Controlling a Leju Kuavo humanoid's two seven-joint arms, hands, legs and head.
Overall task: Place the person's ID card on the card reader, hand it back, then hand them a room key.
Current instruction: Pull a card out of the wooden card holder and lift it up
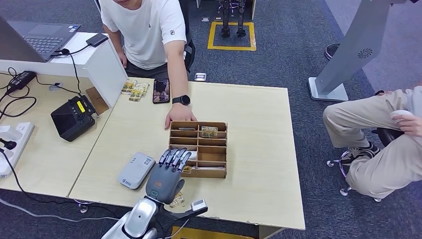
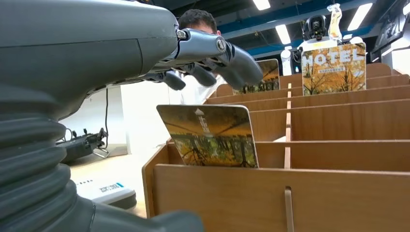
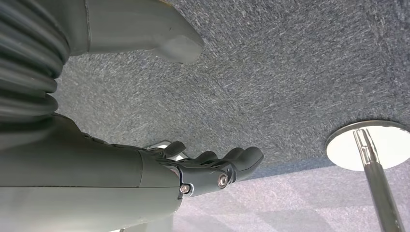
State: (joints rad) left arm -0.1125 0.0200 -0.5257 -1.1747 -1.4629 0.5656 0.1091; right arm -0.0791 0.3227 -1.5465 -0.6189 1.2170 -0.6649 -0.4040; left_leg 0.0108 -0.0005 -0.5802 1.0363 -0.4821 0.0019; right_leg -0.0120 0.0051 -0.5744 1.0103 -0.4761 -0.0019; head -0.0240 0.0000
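A wooden compartment box (image 1: 199,149) stands mid-table. My left hand (image 1: 166,174) reaches over its near-left corner, fingers (image 2: 212,58) stretched out and apart. They hover just above a room key card (image 2: 209,135) with an autumn picture, which leans in the near compartment, and I see no contact. A second card marked HOTEL (image 2: 333,67) stands in a far compartment (image 1: 209,131). The grey-white card reader (image 1: 136,170) lies just left of my hand. A person's hand (image 1: 180,117) rests at the box's far-left edge. My right hand (image 3: 193,169) hangs over the carpet, holding nothing.
Several cards (image 1: 134,90) and a phone (image 1: 160,90) lie at the table's far edge before the person. A black device (image 1: 73,117), cables and a power strip (image 1: 12,144) occupy the left table. A second person (image 1: 383,134) sits at the right.
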